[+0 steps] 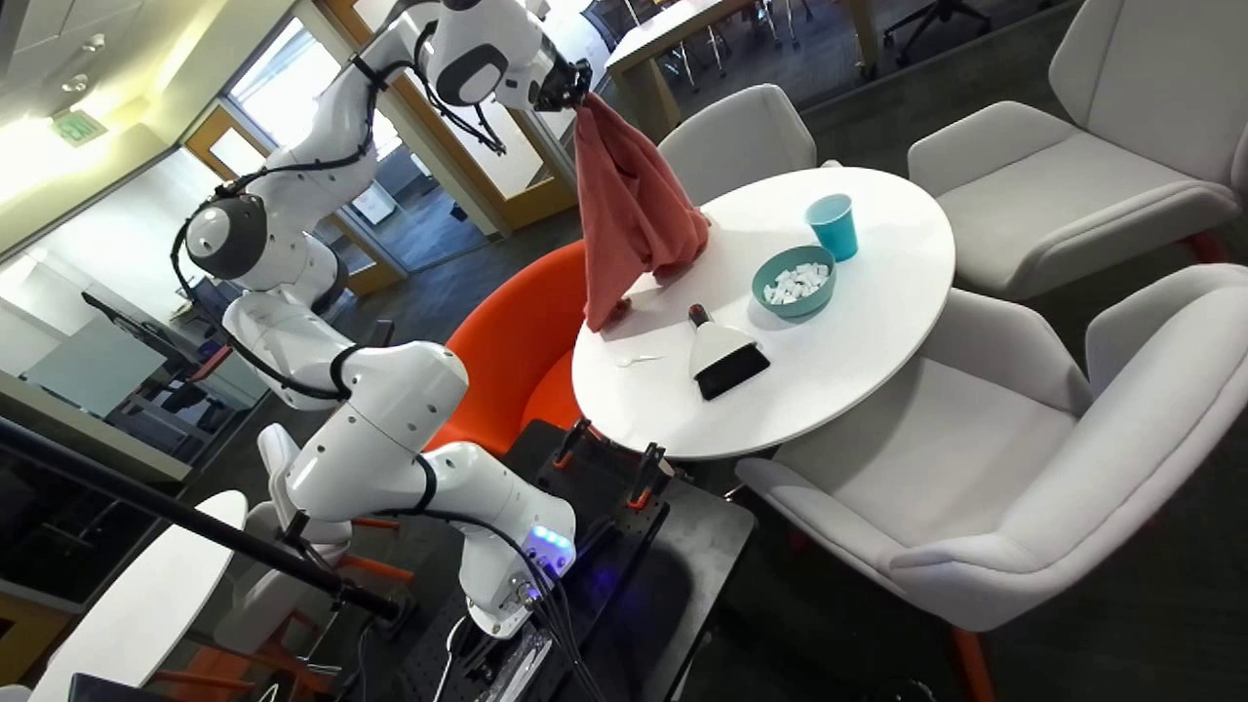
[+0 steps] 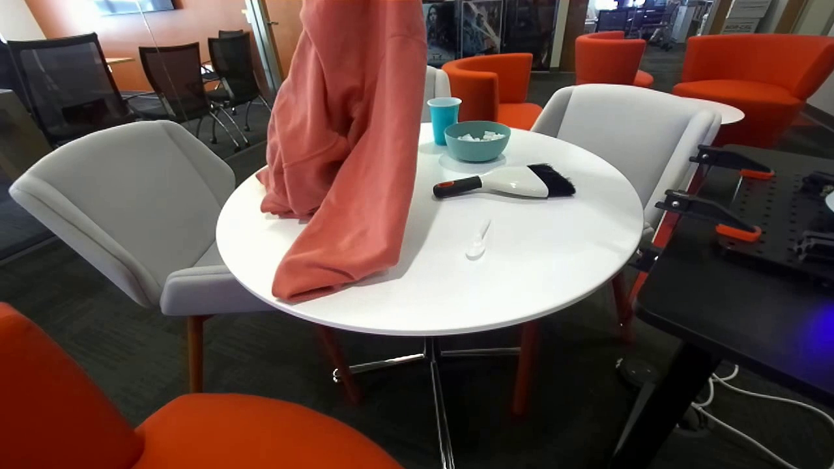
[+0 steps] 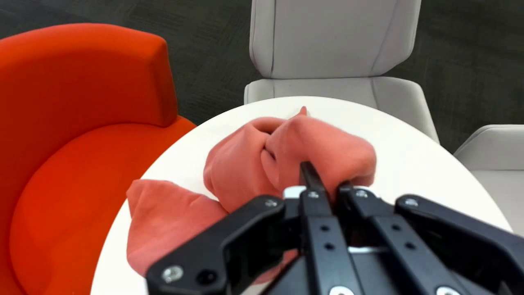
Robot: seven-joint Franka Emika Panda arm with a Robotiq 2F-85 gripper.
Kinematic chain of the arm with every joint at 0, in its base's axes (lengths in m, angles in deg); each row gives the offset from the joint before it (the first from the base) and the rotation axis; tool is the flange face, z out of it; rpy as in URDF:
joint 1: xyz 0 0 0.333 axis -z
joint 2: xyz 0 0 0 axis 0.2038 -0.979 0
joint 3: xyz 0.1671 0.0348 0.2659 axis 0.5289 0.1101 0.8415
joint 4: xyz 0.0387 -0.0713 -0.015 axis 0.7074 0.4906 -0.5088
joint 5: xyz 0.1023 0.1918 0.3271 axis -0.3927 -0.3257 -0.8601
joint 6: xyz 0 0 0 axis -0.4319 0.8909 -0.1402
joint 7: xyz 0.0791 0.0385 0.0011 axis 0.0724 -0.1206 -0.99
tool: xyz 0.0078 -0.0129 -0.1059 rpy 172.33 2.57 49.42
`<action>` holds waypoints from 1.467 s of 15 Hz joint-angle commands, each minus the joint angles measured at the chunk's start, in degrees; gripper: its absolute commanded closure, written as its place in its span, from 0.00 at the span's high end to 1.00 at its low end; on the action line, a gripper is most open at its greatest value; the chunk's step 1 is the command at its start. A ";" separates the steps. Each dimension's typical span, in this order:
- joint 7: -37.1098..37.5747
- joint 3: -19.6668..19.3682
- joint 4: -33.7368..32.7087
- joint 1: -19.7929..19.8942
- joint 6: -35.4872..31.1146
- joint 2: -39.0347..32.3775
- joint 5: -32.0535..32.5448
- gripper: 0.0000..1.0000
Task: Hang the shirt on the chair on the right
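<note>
Foremost in the wrist view, the fingers (image 3: pixel 315 209) are clamped on the top of the shirt (image 1: pixel 634 195); it is hung below them, long axis roughly upright, lower folds apparently rested on the counter (image 3: pixel 421 176). The grey armchair (image 1: pixel 1014 458) presumably meant is placed well apart, across the counter — with bowl (image 2: pixel 477 150) and brush (image 2: pixel 515 180) between — so a lift and carry seem called for.

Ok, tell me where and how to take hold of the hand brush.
Probably best by the dark handle, from above, jaws across it: the hand brush lies on the tabletop, handle slim and uncovered, while its white body widens toward bristles. The gripper must first release the coral shirt.
</note>
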 commanded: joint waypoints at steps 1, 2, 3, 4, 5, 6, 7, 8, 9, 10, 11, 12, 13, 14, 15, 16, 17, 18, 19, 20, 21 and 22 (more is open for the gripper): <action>1.31 -5.70 3.74 -6.53 -4.64 -5.39 4.14 0.02; 1.49 -7.72 5.14 -8.37 -6.20 -5.88 5.21 0.02; 1.78 -9.61 6.37 -10.04 -7.71 -6.58 6.29 0.02; 2.48 -11.43 7.34 -11.69 -9.26 -7.33 7.53 0.02; 3.54 -13.44 8.61 -13.52 -10.68 -8.13 8.78 0.02; 4.59 -15.39 9.61 -15.38 -11.79 -8.98 10.35 0.02; 5.28 -17.26 10.80 -17.35 -12.66 -9.96 11.93 0.02; 6.13 -19.31 11.69 -19.51 -13.28 -10.82 13.80 0.02; 6.56 -21.34 12.77 -21.73 -13.57 -11.86 15.80 0.02; 6.85 -23.69 13.68 -24.26 -13.40 -12.96 17.87 0.02; 7.21 -26.06 14.56 -26.81 -13.48 -13.81 19.56 0.02; 7.55 -28.60 15.30 -29.59 -13.11 -14.88 21.30 0.02; 6.90 -26.58 14.83 -30.03 -16.84 -16.50 23.49 0.02; 7.12 -28.67 15.55 -32.83 -17.83 -17.57 25.60 0.09; 7.26 -29.48 15.91 -34.73 -19.43 -18.74 26.94 0.09; 7.33 -29.68 16.00 -35.84 -20.48 -19.90 27.59 0.09; 7.36 -29.63 16.00 -36.28 -20.82 -20.64 27.78 0.09; 7.36 -29.52 16.00 -36.37 -20.84 -20.83 27.80 0.09; 7.36 -29.51 16.00 -36.38 -20.84 -20.84 27.80 0.02; 7.38 -31.50 16.26 -37.85 -20.66 -20.42 28.94 0.02; 7.72 -34.29 16.65 -40.69 -21.00 -20.68 30.76 0.02; 8.68 -37.43 16.93 -43.83 -21.05 -20.77 32.60 0.02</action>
